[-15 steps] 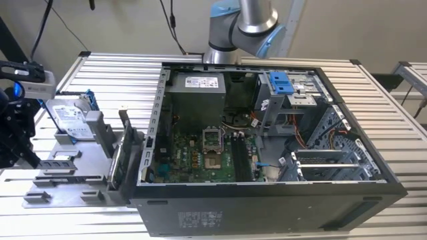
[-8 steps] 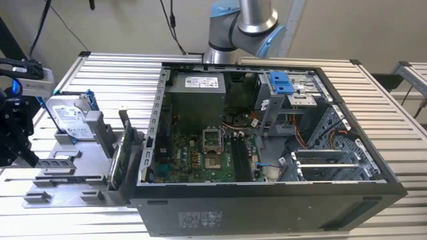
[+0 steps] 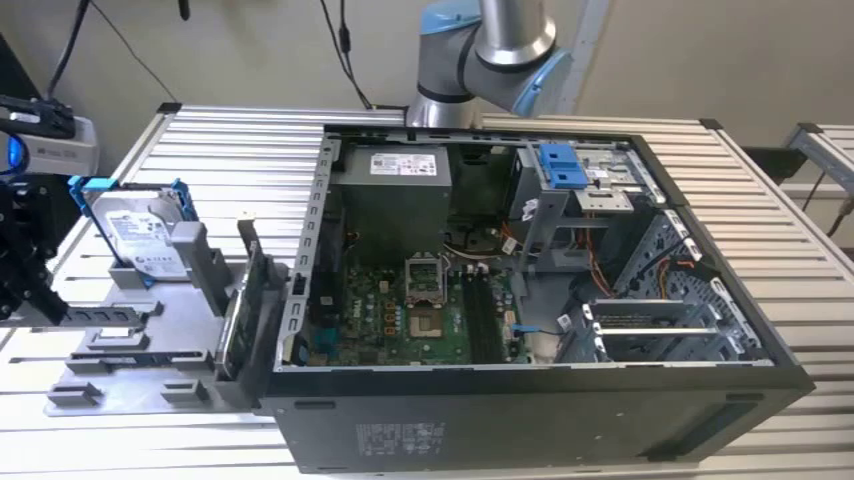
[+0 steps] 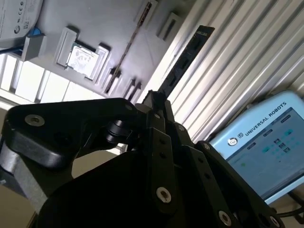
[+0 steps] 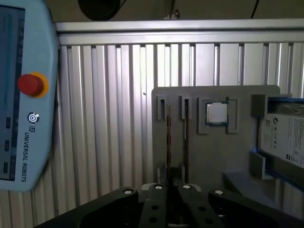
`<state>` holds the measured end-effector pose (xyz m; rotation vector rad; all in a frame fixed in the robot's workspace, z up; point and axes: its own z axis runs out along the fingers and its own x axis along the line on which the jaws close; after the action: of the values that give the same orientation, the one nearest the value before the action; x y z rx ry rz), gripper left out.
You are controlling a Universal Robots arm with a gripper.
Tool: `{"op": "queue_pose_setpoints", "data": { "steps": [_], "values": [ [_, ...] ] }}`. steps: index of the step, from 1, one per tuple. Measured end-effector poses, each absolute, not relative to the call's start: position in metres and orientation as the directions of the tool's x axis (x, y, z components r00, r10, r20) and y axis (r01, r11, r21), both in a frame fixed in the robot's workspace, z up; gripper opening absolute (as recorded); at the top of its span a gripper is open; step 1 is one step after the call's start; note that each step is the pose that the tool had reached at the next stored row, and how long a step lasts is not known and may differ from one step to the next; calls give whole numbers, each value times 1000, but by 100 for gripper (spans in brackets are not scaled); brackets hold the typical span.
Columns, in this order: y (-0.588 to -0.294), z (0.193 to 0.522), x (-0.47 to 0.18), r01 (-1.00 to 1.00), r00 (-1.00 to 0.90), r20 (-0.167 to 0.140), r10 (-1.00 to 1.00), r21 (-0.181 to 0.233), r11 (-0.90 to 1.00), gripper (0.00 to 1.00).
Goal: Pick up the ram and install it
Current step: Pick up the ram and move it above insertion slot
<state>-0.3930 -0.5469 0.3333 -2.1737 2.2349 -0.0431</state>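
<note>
The arm's shoulder joints (image 3: 487, 45) stood behind the open computer case (image 3: 534, 425); its black gripper (image 3: 27, 265) hung at the exterior view's left edge, above the end of the grey tray (image 3: 127, 395) on the slatted table (image 3: 214, 150). In the second wrist view the gripper (image 4: 156, 97) had its fingers pressed together on one end of the ram (image 4: 184, 56); the dark stick jutted straight out past the fingertips, tilted across the table's ribs just beside the tray (image 4: 95, 23), clear of its slots. Another thin stick (image 4: 133, 40) lay edge-on in the tray, near the square processor chip (image 4: 83, 57); the hard drive (image 3: 140, 235) stood upright in its blue frame. A pale blue teach pendant (image 4: 266, 147) lay on the table near the tray.
</note>
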Motion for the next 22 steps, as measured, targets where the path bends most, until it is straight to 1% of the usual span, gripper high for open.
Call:
{"op": "queue_pose_setpoints", "data": {
  "steps": [22],
  "values": [
    [-547, 385, -393, -999, -28, 2, -1000, -36, 28, 14]
  ]
}}
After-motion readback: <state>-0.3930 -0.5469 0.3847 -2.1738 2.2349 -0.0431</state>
